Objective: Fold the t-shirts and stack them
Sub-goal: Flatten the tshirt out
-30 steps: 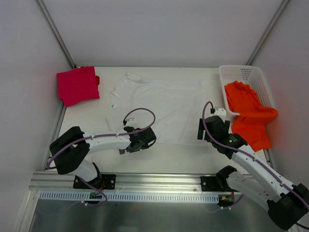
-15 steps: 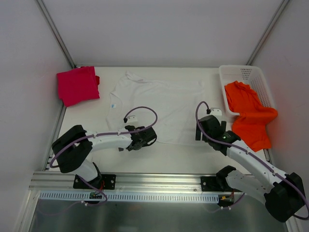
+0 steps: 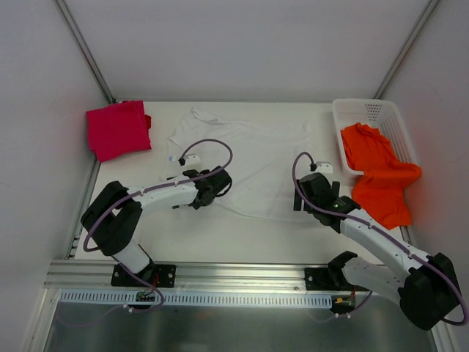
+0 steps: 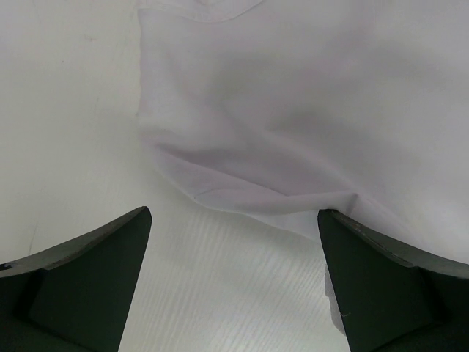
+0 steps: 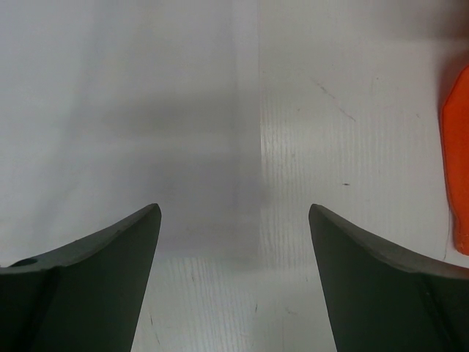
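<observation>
The white t-shirt (image 3: 253, 158) lies spread flat mid-table. My left gripper (image 3: 214, 183) hovers open at its near-left hem; in the left wrist view the rumpled hem of the white t-shirt (image 4: 293, 117) lies just ahead of the left gripper (image 4: 234, 213), with bare table between the fingers (image 4: 88, 279). My right gripper (image 3: 308, 189) is open at the shirt's near-right corner; the right wrist view shows that corner of the white t-shirt (image 5: 124, 110) ahead of the right gripper (image 5: 233, 207). A folded magenta-red t-shirt (image 3: 117, 130) sits far left. An orange t-shirt (image 3: 377, 172) drapes over the basket.
A white lattice basket (image 3: 385, 116) stands at the far right, with the orange t-shirt (image 5: 459, 169) spilling over its near side onto the table. Metal frame posts rise at both back corners. A rail runs along the near table edge (image 3: 220, 275).
The left gripper has moved away from the near edge up to the white shirt's hem. The right gripper has hardly moved, staying at the shirt's near-right corner. Both stayed open.
</observation>
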{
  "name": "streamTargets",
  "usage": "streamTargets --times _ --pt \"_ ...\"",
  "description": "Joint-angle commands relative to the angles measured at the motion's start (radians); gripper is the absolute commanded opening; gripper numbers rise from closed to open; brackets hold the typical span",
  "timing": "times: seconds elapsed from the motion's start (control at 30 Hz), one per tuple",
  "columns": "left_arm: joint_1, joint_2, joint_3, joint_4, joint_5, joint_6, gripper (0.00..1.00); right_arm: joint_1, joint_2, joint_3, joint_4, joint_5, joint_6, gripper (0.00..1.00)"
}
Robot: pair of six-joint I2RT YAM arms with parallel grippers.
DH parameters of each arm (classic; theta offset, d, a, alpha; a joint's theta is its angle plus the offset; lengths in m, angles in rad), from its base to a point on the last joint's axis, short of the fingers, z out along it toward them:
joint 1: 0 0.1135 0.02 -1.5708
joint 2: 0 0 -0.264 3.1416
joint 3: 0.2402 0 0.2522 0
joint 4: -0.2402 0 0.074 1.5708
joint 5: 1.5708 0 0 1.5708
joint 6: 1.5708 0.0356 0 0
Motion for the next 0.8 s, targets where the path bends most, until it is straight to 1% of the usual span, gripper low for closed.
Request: streamTargets --times 0.0,0.1,0.2,0.33,0.47,0.5,0.57,0.6,0.63,0.7,0.77 --pt "0.008 0.038 0.058 -0.017 -0.060 0.030 0.99 0.004 0.017 -0.006 0.044 -0.004 -0.002 0.86" --pt "0.010 0.080 0.107 -0.017 -0.082 0.044 0.99 0.006 0.038 -0.013 0.063 -0.012 -0.003 0.86" --pt "0.027 0.149 0.191 -0.008 -0.091 0.086 0.99 0.006 0.060 -0.019 0.079 -0.015 -0.003 0.86" --pt "0.051 0.242 0.361 0.003 -0.099 0.156 0.99 0.006 0.068 -0.021 0.079 -0.019 -0.003 0.86" --pt "0.112 0.334 0.508 0.026 -0.062 0.227 0.99 0.004 0.035 -0.028 0.073 -0.021 -0.003 0.86" --pt "0.126 0.349 0.539 0.044 -0.038 0.269 0.99 0.004 0.029 -0.030 0.068 -0.021 -0.003 0.86" --pt "0.160 0.400 0.642 0.064 -0.024 0.346 0.99 0.004 0.017 -0.030 0.065 -0.019 0.000 0.86" --pt "0.169 0.418 0.717 0.070 -0.008 0.372 0.99 0.004 0.014 -0.029 0.059 -0.021 0.000 0.86" --pt "0.178 0.447 0.751 0.070 0.001 0.400 0.99 0.006 0.009 -0.027 0.054 -0.024 0.002 0.86" --pt "0.180 0.437 0.786 0.067 0.018 0.455 0.99 0.004 -0.010 -0.021 0.035 -0.027 0.008 0.86" --pt "0.169 0.345 0.745 0.069 0.062 0.451 0.99 0.006 -0.032 -0.025 0.027 -0.033 0.015 0.86"
